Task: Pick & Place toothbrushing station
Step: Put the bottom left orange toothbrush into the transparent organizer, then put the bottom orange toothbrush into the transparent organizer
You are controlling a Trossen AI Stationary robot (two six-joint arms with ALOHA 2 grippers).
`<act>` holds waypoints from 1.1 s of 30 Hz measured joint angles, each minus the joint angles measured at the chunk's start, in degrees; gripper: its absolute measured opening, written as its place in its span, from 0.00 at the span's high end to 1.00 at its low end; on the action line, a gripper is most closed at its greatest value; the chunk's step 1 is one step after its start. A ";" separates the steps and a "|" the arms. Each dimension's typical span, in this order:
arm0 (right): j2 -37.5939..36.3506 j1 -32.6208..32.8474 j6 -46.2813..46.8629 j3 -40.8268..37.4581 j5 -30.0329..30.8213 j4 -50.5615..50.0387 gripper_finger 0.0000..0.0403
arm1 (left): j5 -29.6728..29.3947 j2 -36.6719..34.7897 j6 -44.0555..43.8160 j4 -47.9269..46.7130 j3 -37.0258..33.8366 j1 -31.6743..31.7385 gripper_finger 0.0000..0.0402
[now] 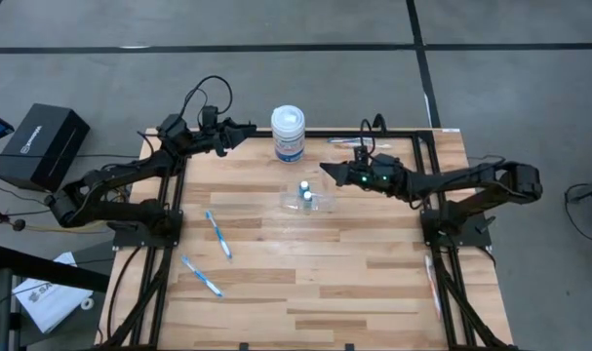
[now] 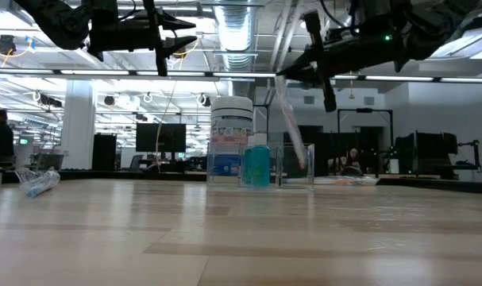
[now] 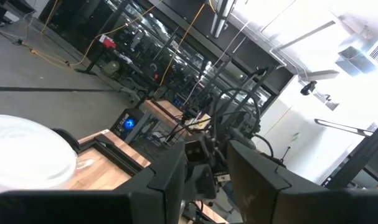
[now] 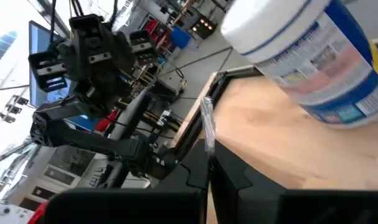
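Note:
The see-through holder (image 1: 313,201) stands mid-table with two tiny cylinders (image 1: 304,194) in it; one shows teal in the low view (image 2: 256,165). My right gripper (image 1: 327,170) hovers above the holder's far right side, shut on a thin pale toothbrush (image 2: 293,123). Two blue-and-white toothbrushes (image 1: 218,234) (image 1: 201,275) lie flat on the table's left half. My left gripper (image 1: 245,130) is open and empty in the air beside the white jar (image 1: 288,133). My right gripper pinches the toothbrush's upper end (image 4: 207,122) between its two fingers. The brush hangs slanting down below the fingers, clear of the table. Its lower end (image 2: 306,161) reaches down at the holder (image 2: 296,167); whether it is inside or touching, I cannot tell.
The larger white jar with a blue label (image 2: 230,139) stands at the table's far edge, just behind the holder. Another thin toothbrush (image 1: 348,142) lies near the far edge to the jar's right. The middle of the near half of the wooden table (image 1: 325,292) is bare.

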 joint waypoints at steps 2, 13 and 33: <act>-0.03 0.36 1.02 -1.30 0.04 -0.09 1.00 | 0.00 0.00 0.03 0.00 0.00 0.00 0.71; -0.01 0.73 0.75 -2.12 -0.01 -1.87 1.00 | 0.00 0.00 0.14 -0.02 0.00 0.00 0.71; -0.03 1.27 1.15 -2.14 -4.37 0.85 0.50 | 1.05 0.00 0.14 -0.04 0.00 0.00 0.71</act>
